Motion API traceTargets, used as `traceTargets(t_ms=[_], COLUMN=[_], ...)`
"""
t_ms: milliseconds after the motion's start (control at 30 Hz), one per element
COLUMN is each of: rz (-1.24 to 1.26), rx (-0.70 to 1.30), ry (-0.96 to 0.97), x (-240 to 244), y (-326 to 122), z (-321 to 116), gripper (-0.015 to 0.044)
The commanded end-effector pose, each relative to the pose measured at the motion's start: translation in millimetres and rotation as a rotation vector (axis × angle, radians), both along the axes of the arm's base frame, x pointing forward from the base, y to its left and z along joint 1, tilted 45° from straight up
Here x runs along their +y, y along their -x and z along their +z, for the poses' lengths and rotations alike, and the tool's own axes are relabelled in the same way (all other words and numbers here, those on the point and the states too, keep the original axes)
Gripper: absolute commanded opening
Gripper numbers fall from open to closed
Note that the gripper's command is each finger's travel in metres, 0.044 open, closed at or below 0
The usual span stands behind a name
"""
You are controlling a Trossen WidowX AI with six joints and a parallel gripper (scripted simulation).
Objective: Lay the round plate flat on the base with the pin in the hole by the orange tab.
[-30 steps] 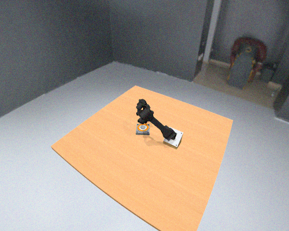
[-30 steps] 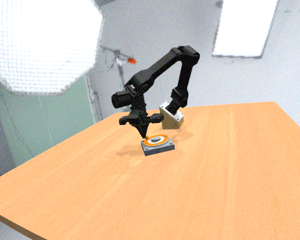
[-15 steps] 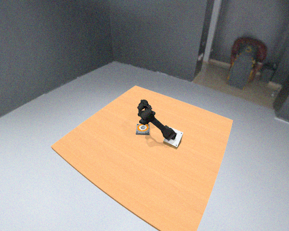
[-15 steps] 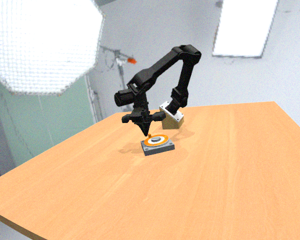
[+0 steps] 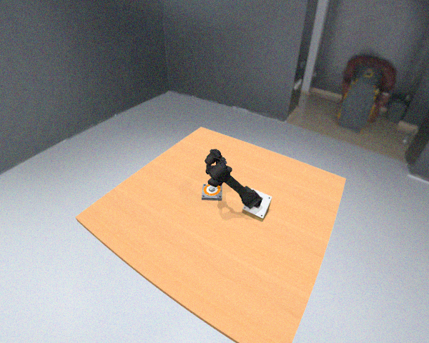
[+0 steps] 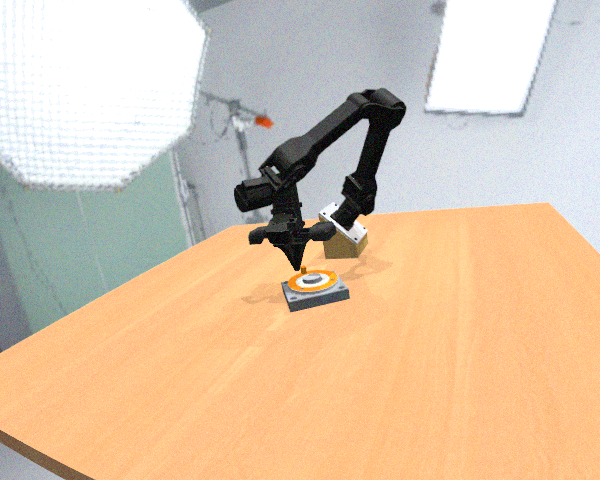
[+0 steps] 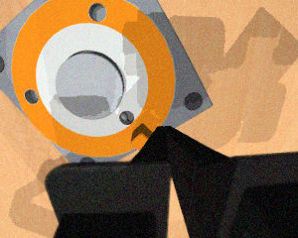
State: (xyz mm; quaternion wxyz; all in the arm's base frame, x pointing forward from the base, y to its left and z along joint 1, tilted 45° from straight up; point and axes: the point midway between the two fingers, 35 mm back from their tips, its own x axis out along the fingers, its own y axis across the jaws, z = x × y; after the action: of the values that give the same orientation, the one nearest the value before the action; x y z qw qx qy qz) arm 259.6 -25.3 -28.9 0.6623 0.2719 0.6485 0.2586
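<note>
On the wooden surface [image 6: 445,320], the grey base [image 6: 316,298] carries the round plate [image 7: 91,79], seated around the post [image 7: 89,81]. Claw [image 6: 296,267] is closed, gripping nothing, its tip just beside the orange tab [image 6: 303,269] at the plate's rim. Contact cannot be confirmed.

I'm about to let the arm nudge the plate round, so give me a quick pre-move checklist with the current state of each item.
1. Gripper shut with nothing in it: ok.
2. Fingertips beside the orange tab, ready to push: ok in the exterior view; actual contact: cannot tell.
3. Plate seated around the post: ok.
4. Pin inside the hole next to the tab: cannot tell.
5. Plate lying flat on the base: cannot tell.
6. Robot apart from the plate: cannot tell.
</note>
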Motion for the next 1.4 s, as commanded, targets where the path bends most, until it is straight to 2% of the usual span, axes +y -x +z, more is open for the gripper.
traceTargets(t_ms=[0,467,767,1367], rz=[0.003,0.003,0.003,-0.005], rx=[-0.001,-0.001,0.000,0.001], ry=[-0.005,-0.005,-0.004,-0.006], x=[2,6,-23,-20], y=[2,8,10,9], z=[2,5,35,30], gripper=[0.0000,0.0000,0.0000,0.0000])
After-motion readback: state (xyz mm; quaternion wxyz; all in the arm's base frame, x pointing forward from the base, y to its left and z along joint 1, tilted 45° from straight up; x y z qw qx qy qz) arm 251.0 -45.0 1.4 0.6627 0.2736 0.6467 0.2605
